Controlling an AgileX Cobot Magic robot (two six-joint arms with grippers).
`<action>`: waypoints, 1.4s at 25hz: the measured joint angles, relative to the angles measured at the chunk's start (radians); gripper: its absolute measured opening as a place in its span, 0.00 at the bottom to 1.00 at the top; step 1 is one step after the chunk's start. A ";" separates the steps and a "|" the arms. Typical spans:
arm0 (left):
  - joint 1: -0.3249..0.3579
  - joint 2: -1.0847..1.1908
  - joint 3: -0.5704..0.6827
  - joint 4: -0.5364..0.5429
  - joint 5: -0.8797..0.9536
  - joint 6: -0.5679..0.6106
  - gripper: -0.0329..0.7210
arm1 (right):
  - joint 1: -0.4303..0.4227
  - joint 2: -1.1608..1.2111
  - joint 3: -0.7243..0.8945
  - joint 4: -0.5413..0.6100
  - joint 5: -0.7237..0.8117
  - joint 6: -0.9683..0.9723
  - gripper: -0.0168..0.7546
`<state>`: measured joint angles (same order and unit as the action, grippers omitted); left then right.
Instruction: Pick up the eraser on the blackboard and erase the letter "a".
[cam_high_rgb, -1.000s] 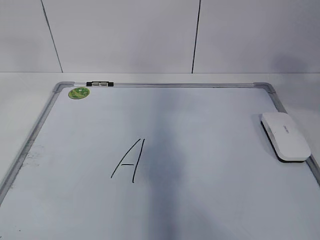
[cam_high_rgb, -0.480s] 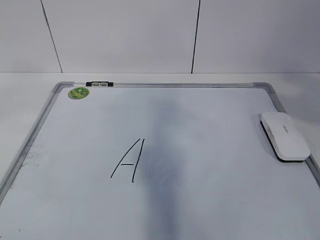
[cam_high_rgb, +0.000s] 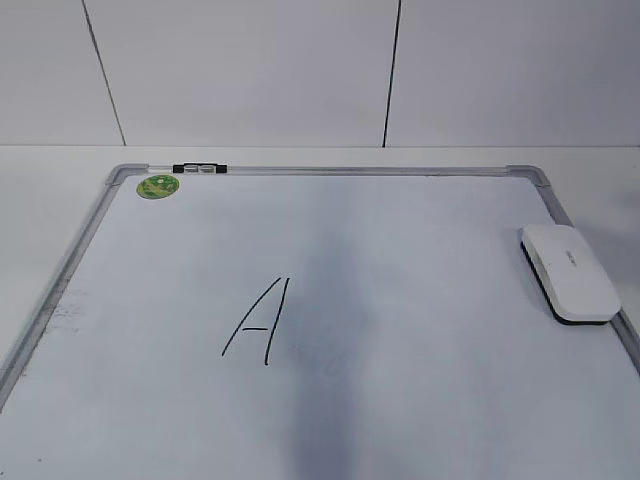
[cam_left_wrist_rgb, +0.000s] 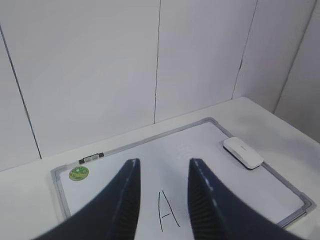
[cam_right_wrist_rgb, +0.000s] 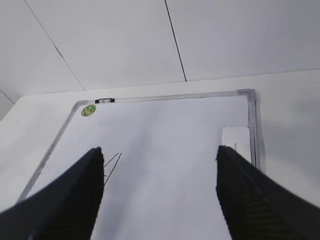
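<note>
The white eraser (cam_high_rgb: 570, 272) lies flat on the blackboard (cam_high_rgb: 420, 230), against its right frame; it also shows in the left wrist view (cam_left_wrist_rgb: 243, 152) and the right wrist view (cam_right_wrist_rgb: 237, 142). A tall pointed capital "A" (cam_high_rgb: 258, 320) is written left of the board's middle. No small lowercase "a" shows in any view. My left gripper (cam_left_wrist_rgb: 164, 162) is open and empty, high above the board, with the capital "A" (cam_left_wrist_rgb: 167, 216) between its fingers. My right gripper (cam_right_wrist_rgb: 160, 150) is wide open and empty, high above the board (cam_right_wrist_rgb: 175, 125). Neither gripper shows in the exterior view.
A round green sticker (cam_high_rgb: 158, 186) and a small black clip (cam_high_rgb: 200, 168) sit at the board's far left corner. The board lies on a white table (cam_high_rgb: 50, 180) with a white panelled wall (cam_high_rgb: 250, 70) behind. Faint smudges mark the board's left edge.
The grey shadow down the middle of the board has faded at its far end and narrowed. The eraser and the board have not moved.
</note>
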<state>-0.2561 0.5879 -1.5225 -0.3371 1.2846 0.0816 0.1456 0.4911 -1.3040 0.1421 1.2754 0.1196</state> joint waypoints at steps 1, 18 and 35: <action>0.000 -0.016 0.004 0.000 0.000 0.000 0.37 | 0.000 -0.026 0.007 0.000 0.000 0.000 0.75; -0.002 -0.307 0.471 0.123 0.001 0.000 0.36 | 0.000 -0.384 0.441 -0.061 0.003 -0.045 0.75; -0.002 -0.409 0.898 0.252 -0.005 0.000 0.36 | 0.000 -0.435 0.759 -0.217 -0.006 -0.052 0.75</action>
<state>-0.2577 0.1788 -0.6242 -0.0854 1.2794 0.0816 0.1456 0.0561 -0.5447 -0.0753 1.2693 0.0672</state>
